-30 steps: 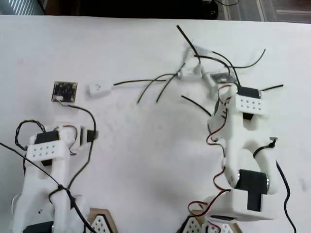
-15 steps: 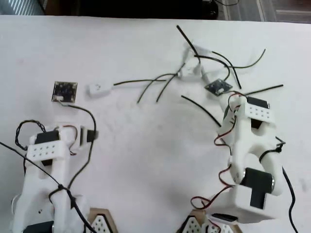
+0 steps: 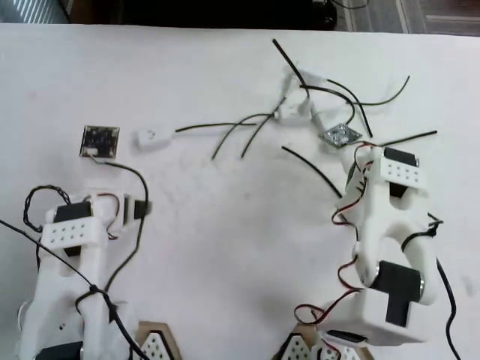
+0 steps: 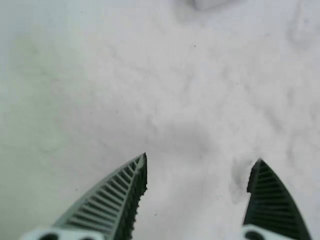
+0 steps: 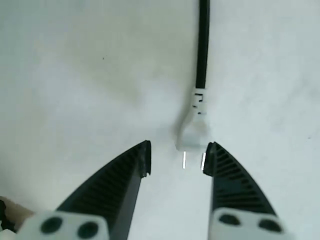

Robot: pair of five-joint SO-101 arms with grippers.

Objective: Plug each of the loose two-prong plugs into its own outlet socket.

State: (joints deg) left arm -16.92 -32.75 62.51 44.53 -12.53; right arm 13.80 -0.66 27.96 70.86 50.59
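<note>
Right gripper [image 5: 178, 146]: jaws apart over the bench [image 5: 75, 75]. White two-prong plug [image 5: 192, 131] on black cord [image 5: 202, 45] lies flat just beyond the jaw tips, prongs toward them. Left gripper [image 4: 201, 158]: jaws apart above the bench. White outlet socket [image 3: 152, 137]: well apart from the right arm.

Bright, even light, white table [image 3: 225, 262] glaring and washed out, shadows faint and soft-edged

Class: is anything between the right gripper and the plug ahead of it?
Nothing visible. The right gripper is open, and the plug lies on the table with its prongs just between the jaws.
</note>
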